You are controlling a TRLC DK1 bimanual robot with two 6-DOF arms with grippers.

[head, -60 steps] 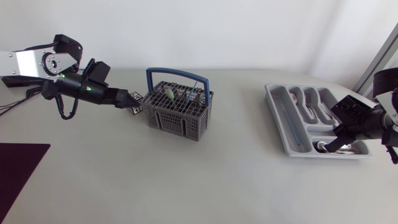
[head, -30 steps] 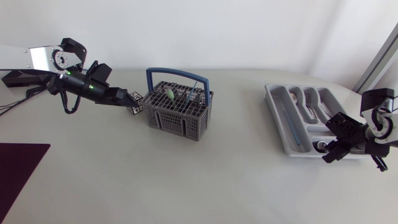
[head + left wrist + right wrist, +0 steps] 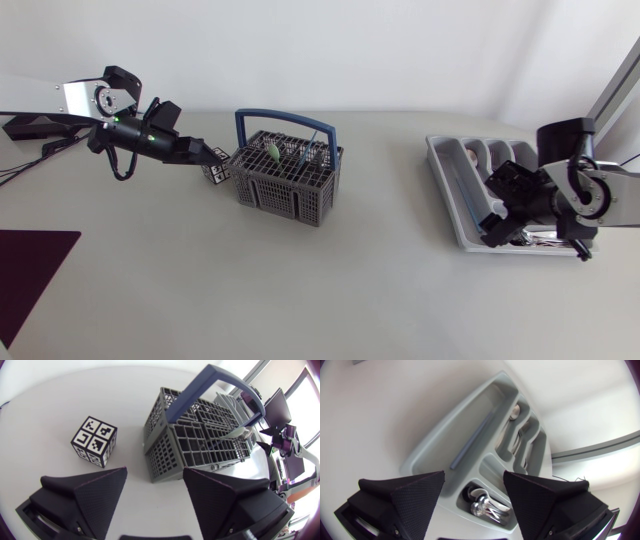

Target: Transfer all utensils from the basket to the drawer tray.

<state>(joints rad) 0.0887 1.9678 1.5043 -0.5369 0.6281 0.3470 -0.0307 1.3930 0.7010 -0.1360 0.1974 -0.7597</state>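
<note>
Your left hand [image 3: 155, 477] is spread wide with nothing between its fingers. It hangs low over the pale counter [image 3: 350, 280], just short of the grey slotted plastic basket with the blue hoop handle [image 3: 200, 440]. A small white cube with black marker patterns [image 3: 94, 441] stands just ahead of one finger, beside the basket's wall and apart from it. From above, you can see the cube tucked between that hand and the basket's end.

The basket stands upright near the counter's middle. A green-tipped utensil [image 3: 271, 151] and a thin blue one [image 3: 312, 140] stick up out of it.

Your right hand [image 3: 474, 480] is also wide open and holds nothing. It hovers over the near end of the light grey plastic drawer tray [image 3: 427, 452], well apart from the basket, at the counter's right side. A long blue stick [image 3: 472, 440] lies in the tray's long side compartment. Spoons [image 3: 512, 412] lie in the shaped middle slots. Shiny metal pieces [image 3: 482, 505] lie in the short end compartment under the hand; you cannot tell what kind they are.

A dark maroon mat [image 3: 30, 265] lies at the counter's front left corner.
</note>
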